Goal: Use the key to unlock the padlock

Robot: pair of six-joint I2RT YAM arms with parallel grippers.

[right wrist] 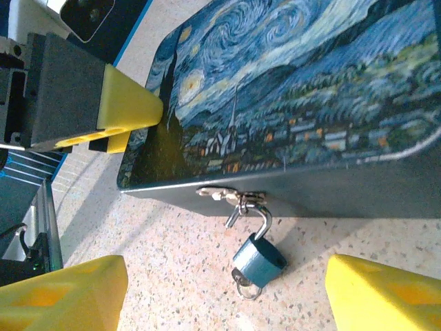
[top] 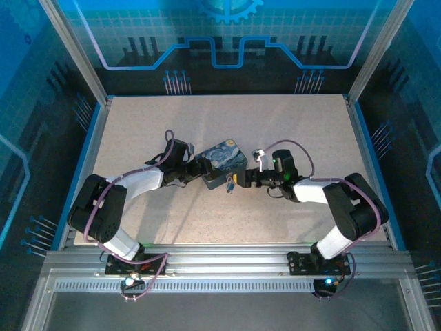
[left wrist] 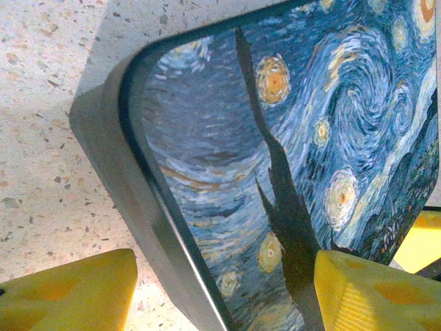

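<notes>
Left claw (left wrist: 220,293) clamped on tin box (left wrist: 289,158), right claw (right wrist: 227,296) wide, empty, near padlock (right wrist: 258,261)

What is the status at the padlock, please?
Left gripper straddling box. Right gripper open, empty. Padlock hanging on hasp, key inserted. Nothing in the way.

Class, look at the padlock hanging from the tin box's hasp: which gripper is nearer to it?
Right. The right gripper faces the padlock, fingers spread either side without touching. The left gripper straddles the tin box at its opposite end.
</notes>
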